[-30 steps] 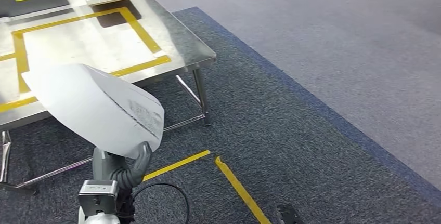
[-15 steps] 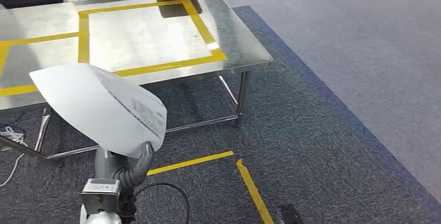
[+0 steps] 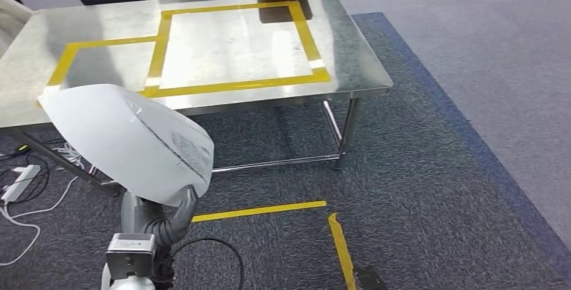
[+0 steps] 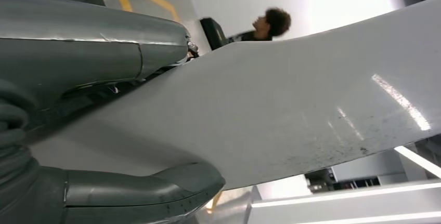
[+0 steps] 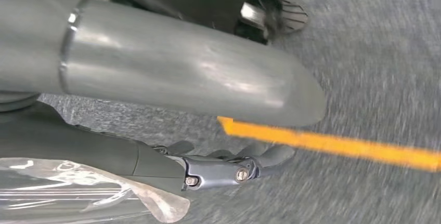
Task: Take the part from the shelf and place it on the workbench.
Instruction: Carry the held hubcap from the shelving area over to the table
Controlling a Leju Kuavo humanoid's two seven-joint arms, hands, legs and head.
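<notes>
Left hand (image 3: 158, 219) grips the white curved part (image 3: 128, 140) from below, thumb and fingers clamping its edge, short of the steel surface (image 3: 350, 54) with yellow tape. Right hand (image 5: 156, 104) hangs over carpet, fingers curled, holding nothing.

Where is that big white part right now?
The white part is in the robot's left hand, low on the left of the head view, short of the steel workbench.

Left arm comes up from the lower left of the head view, and its hand (image 3: 161, 217) grips the white part (image 3: 128, 138) from underneath, thumb and fingers clamped on either face. Right hand (image 5: 229, 168) hangs low over the carpet, fingers loosely curled around nothing.
</notes>
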